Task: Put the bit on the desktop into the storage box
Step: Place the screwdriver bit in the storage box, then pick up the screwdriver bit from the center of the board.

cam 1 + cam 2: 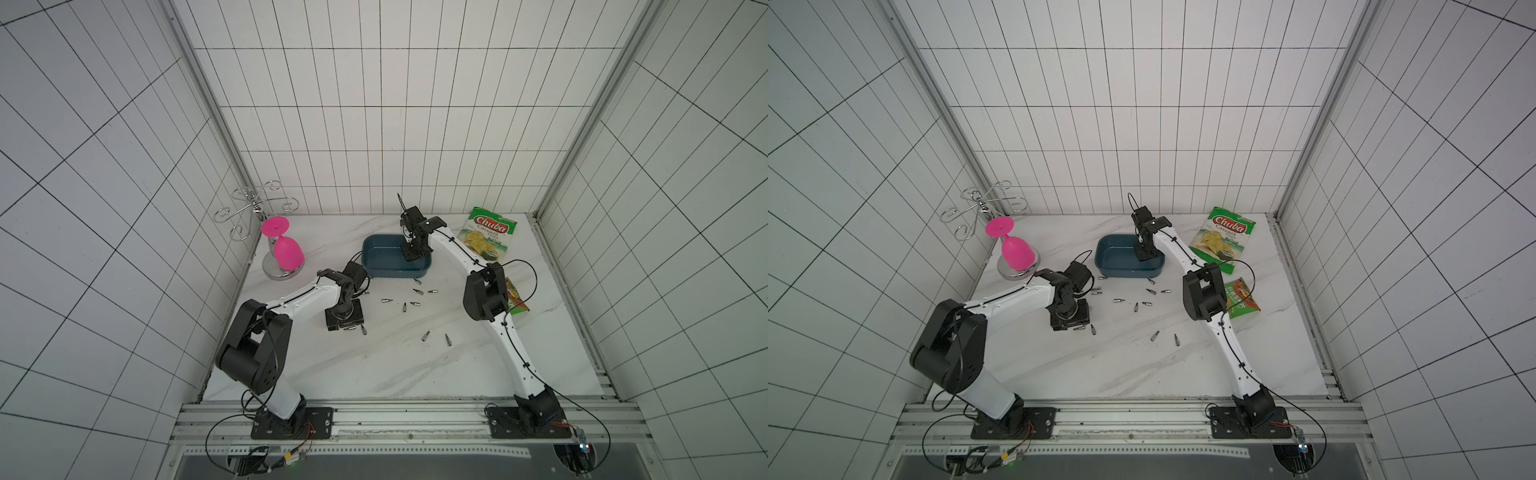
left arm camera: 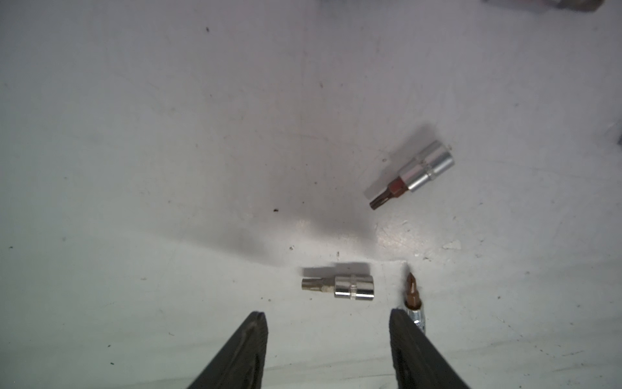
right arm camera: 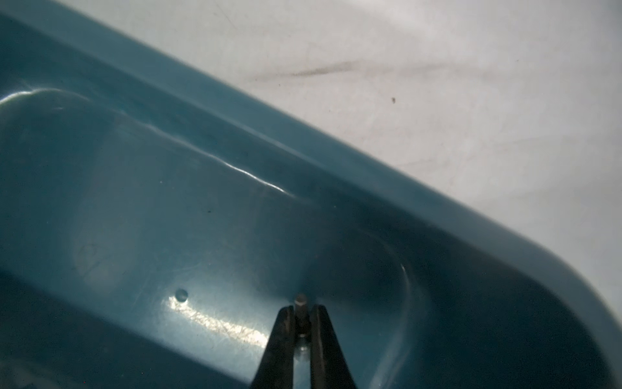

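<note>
The teal storage box (image 1: 395,272) (image 1: 1129,272) stands at the back middle of the white marble desktop (image 1: 374,365). My right gripper (image 1: 411,255) (image 3: 300,308) hangs inside it, close above the floor near a rounded corner, shut on a small metal bit (image 3: 300,299) whose tip sticks out past the fingers. My left gripper (image 1: 345,322) (image 2: 328,316) points down at the desktop, open and holding nothing. A silver bit (image 2: 350,287) lies just ahead of its tips, a second bit (image 2: 411,293) lies below one finger's outer side, and a third bit (image 2: 414,171) lies farther off. Several more bits (image 1: 404,306) are scattered mid-desk.
An upturned pink goblet (image 1: 284,249) stands on the base of a chrome wire rack (image 1: 253,208) at the back left. A green Chuba chip bag (image 1: 489,239) lies at the back right. Another snack bag (image 1: 517,301) lies partly under my right arm. Tiled walls close in three sides.
</note>
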